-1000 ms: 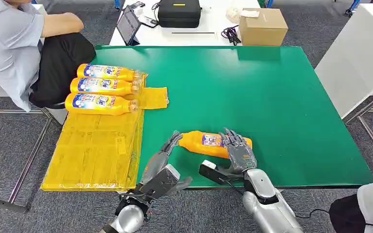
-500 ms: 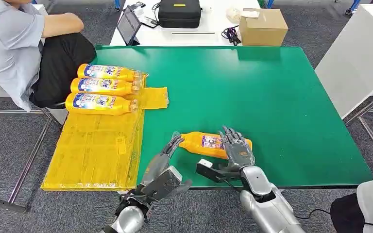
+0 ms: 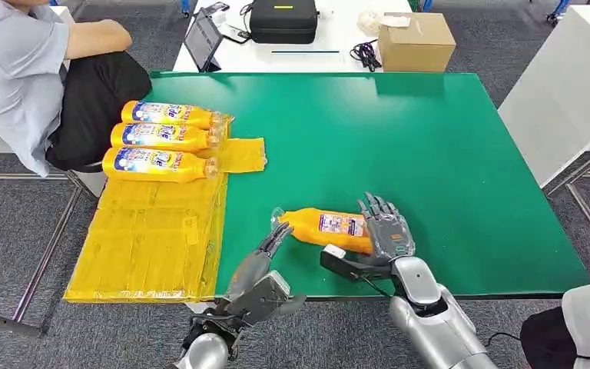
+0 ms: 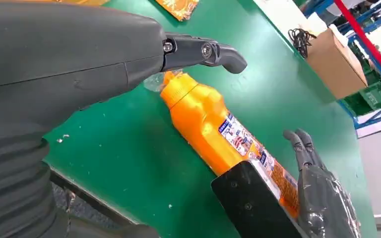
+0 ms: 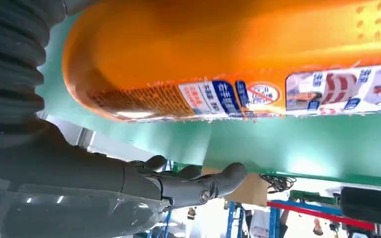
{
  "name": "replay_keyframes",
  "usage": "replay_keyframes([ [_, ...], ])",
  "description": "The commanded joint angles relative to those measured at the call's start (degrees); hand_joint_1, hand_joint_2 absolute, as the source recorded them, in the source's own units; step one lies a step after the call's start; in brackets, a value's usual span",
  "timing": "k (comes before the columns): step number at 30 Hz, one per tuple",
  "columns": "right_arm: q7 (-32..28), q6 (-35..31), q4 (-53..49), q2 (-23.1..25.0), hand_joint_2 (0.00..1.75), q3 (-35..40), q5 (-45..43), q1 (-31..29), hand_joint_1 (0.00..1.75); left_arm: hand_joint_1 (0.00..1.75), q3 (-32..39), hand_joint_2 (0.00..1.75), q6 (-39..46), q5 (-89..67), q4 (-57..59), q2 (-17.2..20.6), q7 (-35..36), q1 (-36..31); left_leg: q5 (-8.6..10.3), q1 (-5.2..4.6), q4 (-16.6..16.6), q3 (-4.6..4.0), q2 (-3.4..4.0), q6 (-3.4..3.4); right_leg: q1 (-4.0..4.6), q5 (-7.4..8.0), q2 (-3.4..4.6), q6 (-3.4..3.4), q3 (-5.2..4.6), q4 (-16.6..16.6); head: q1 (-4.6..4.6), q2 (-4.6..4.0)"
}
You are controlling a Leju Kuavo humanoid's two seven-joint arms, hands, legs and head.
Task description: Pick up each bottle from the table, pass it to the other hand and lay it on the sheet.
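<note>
green table [image 3: 445,154] held my orange bottle [image 3: 326,227] lying crosswise, base by the right hand [image 3: 384,231], cap beside the spread, empty left hand [image 3: 265,254].

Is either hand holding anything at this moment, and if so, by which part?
The right hand is open and empty at the orange bottle's base end, the cap pointing toward the left hand, which holds nothing, its fingertips close to the cap.

Four orange plastic bottles with blue-and-white labels, three [image 3: 170,114] [image 3: 165,137] [image 3: 160,164] side by side on the yellow crinkled sheet [image 3: 150,234], one [image 3: 329,227] on the green table [image 3: 430,146] beside that sheet, one brown cardboard box [image 3: 415,41]
</note>
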Motion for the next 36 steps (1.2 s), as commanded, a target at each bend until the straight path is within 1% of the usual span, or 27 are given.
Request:
replay_keyframes([
  [1,0.1,0.5,0.7,-0.7,1.75,0.7,0.0,-1.6,0.0,0.0,-0.8,1.75,-0.3,0.1,1.8,0.7,0.2,-1.0,-0.03,0.0,0.0,0.09,0.05,-0.05,0.01,-0.02,0.03,-0.07,0.08,0.0,0.0,0.0],
  [3,0.1,0.5,0.7,-0.7,1.75,0.7,0.0,-1.6,0.0,0.0,-0.8,1.75,-0.3,0.1,1.8,0.7,0.2,-1.0,-0.15,0.09,0.0,0.25,0.12,-0.12,0.1,-0.09,0.07,-0.16,0.28,0.0,0.0,0.0],
  [5,0.2,0.6,1.1,-0.6,1.75,0.6,-0.1,-1.7,0.0,0.0,-0.8,1.75,-0.4,0.1,2.0,0.7,0.2,-1.0,-0.05,0.0,0.0,0.12,0.05,-0.07,0.02,-0.04,0.02,-0.09,0.12,0.0,0.0,0.0],
  [6,-0.4,0.0,1.4,-1.1,1.75,1.1,0.9,-1.9,0.0,0.0,-0.7,1.75,-0.8,0.4,2.4,0.5,0.1,-1.2,-0.12,0.05,0.0,0.22,0.09,-0.12,0.07,-0.08,0.05,-0.15,0.23,0.0,0.0,0.0],
  [8,-0.3,0.0,1.7,-1.0,1.75,0.3,0.4,-1.4,0.0,0.0,-0.9,1.75,-1.2,0.6,2.6,0.5,0.0,-0.9,-0.04,0.0,0.0,0.11,0.04,-0.07,0.01,-0.03,0.01,-0.1,0.12,0.0,0.0,0.0],
  [9,-0.3,0.3,1.9,-1.0,1.75,0.0,0.3,-1.3,0.0,0.0,-1.2,1.75,-1.5,0.6,2.5,0.7,0.0,-0.7,-0.1,0.04,0.0,0.23,0.05,-0.11,0.06,-0.09,0.01,-0.15,0.24,0.0,0.0,0.0],
  [13,-0.4,0.8,2.3,-1.0,1.75,-0.1,0.5,-1.4,0.0,0.0,-1.7,1.75,-2.0,0.5,3.7,1.1,0.2,-1.2,-0.05,0.01,0.0,0.17,0.04,-0.08,0.02,-0.04,0.01,-0.11,0.17,0.0,-0.02,0.0],
  [17,2.5,4.4,4.2,-1.8,1.75,-0.7,0.4,-1.5,0.0,0.0,-1.8,1.75,-2.1,-0.8,2.6,1.0,1.5,-0.5,-0.11,0.06,0.0,0.25,0.06,-0.12,0.08,-0.08,0.02,-0.15,0.28,-0.1,0.0,0.0],
  [18,0.1,10.4,6.9,-1.5,1.75,-4.8,-8.7,0.1,0.0,0.0,-2.6,1.75,-3.2,-1.4,3.8,1.3,2.1,-1.2,-0.06,0.03,0.0,0.2,0.03,-0.09,0.05,-0.05,-0.01,-0.12,0.22,-0.1,0.0,0.0],
  [19,-2.5,9.1,9.6,-1.9,1.75,-5.4,-10.5,0.4,0.0,0.0,-2.9,1.75,-3.3,-1.3,5.0,1.2,1.8,-1.8,-0.08,0.06,0.0,0.29,-0.05,-0.11,0.08,-0.08,-0.09,-0.14,0.35,-0.1,0.0,0.0],
  [21,-4.5,6.8,13.7,-1.9,1.75,-6.4,-12.5,1.3,0.37,0.0,-3.3,1.75,-3.4,-1.0,5.8,1.3,1.3,-2.2,-0.01,0.04,-0.1,0.26,-0.19,-0.06,0.05,-0.05,-0.21,-0.08,0.33,-0.2,0.0,0.0],
  [22,-4.8,6.6,14.5,-1.8,1.75,-6.7,-12.9,1.3,0.87,0.0,-3.3,1.75,-3.4,-0.9,6.0,1.3,1.3,-2.3,-0.03,0.08,-0.1,0.35,-0.21,-0.09,0.1,-0.07,-0.25,-0.12,0.45,-0.2,0.0,0.0],
  [23,-5.2,6.3,15.5,-1.7,1.75,-6.8,-13.1,1.0,1.59,0.0,-3.4,1.75,-3.4,-0.8,6.2,1.3,1.3,-2.4,-0.02,0.05,-0.1,0.31,-0.17,-0.07,0.07,-0.05,-0.2,-0.09,0.39,-0.2,0.0,0.0],
  [24,-5.6,6.4,17.1,-1.4,1.75,-7.2,-14.0,0.2,1.75,0.0,-3.4,1.75,-3.2,-0.5,6.8,1.2,1.0,-2.8,-0.01,0.02,-0.1,0.25,-0.14,-0.05,0.03,-0.04,-0.15,-0.07,0.3,-0.2,0.02,0.0],
  [26,-5.5,6.4,17.5,-1.5,1.75,-7.3,-13.9,-0.2,1.75,0.0,-3.5,1.75,-3.2,-0.5,6.9,1.2,1.0,-2.8,-0.04,0.09,-0.1,0.35,-0.13,-0.11,0.11,-0.05,-0.17,-0.14,0.43,-0.2,-0.02,0.0],
  [28,-5.8,6.8,18.9,-1.5,1.75,-7.4,-14.4,-1.0,1.75,0.0,-3.6,1.75,-3.2,-0.1,7.4,1.2,0.6,-3.0,-0.01,0.04,-0.1,0.3,-0.12,-0.06,0.06,-0.02,-0.15,-0.09,0.34,-0.2,0.0,0.0],
  [29,-5.8,6.8,18.9,-1.5,1.75,-7.4,-14.4,-1.0,1.75,0.0,-3.6,1.75,-3.2,-0.1,7.4,1.2,0.6,-3.0,-0.02,0.09,-0.1,0.46,-0.17,-0.1,0.12,-0.04,-0.21,-0.15,0.52,-0.2,0.02,0.0],
  [31,-5.8,6.8,18.9,-1.5,1.75,-7.4,-14.4,-1.0,1.75,0.0,-3.6,1.75,-3.2,-0.1,7.4,1.2,0.6,-3.0,-0.05,0.02,-0.1,0.46,-0.08,-0.02,0.04,-0.02,-0.12,-0.08,0.47,-0.1,-0.02,0.0],
  [36,-5.8,6.8,18.9,-1.5,1.75,-7.4,-14.4,-1.0,1.75,0.0,-3.6,1.75,-3.2,-0.1,7.4,1.2,0.6,-3.0,-0.02,0.07,-0.1,0.67,-0.16,-0.03,0.09,-0.02,-0.2,-0.11,0.69,-0.2,0.02,0.0],
])
